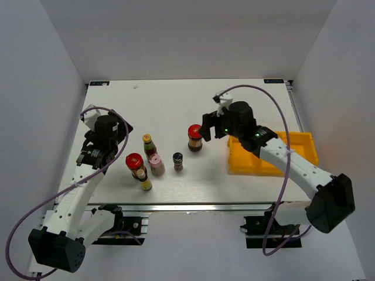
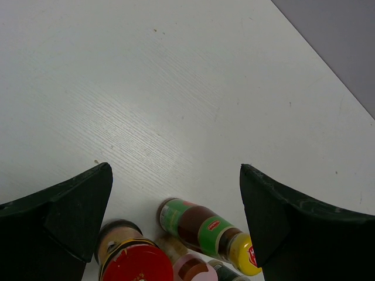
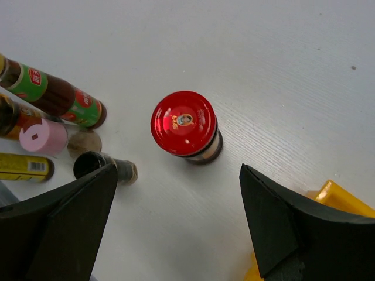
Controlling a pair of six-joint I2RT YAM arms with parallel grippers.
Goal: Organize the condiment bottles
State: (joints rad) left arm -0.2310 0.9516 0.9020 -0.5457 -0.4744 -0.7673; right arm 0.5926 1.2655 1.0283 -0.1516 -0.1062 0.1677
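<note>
1. Condiment bottles (image 1: 156,165) all stand upright on the table (image 1: 176,105). Five crowd together toward the near left. One red-capped jar (image 1: 194,137) stands alone to their right, between the cluster and the yellow tray (image 1: 299,143).
2. The cluster holds a second red-capped jar (image 1: 135,163), a pink-capped bottle (image 1: 156,158), a black-capped bottle (image 1: 177,160) and two slim bottles, one farther back (image 1: 148,143) and one nearest the table's near edge (image 1: 145,182).
3. The right fingers (image 3: 281,222) are spread wide and hold nothing. The lone jar lies just left of them in the scene. In the right wrist view it sits ahead of the tips, roughly in line with the gap, and touches neither finger.
4. That jar's long axis is vertical, cap up, and the fingers face it from its right side. A grasp would therefore close across the body below the cap.
5. The left fingers (image 2: 58,216) are also spread and empty, over the left part of the cluster. The lone jar is well apart from them, so the right arm is clearly the nearer one.
6. The coming move looks like a short advance leftward until the jar is between the fingers, then a squeeze.
7. If the advance is off-centre, a fingertip could nudge the jar toward the black-capped bottle or tip it over.
</note>
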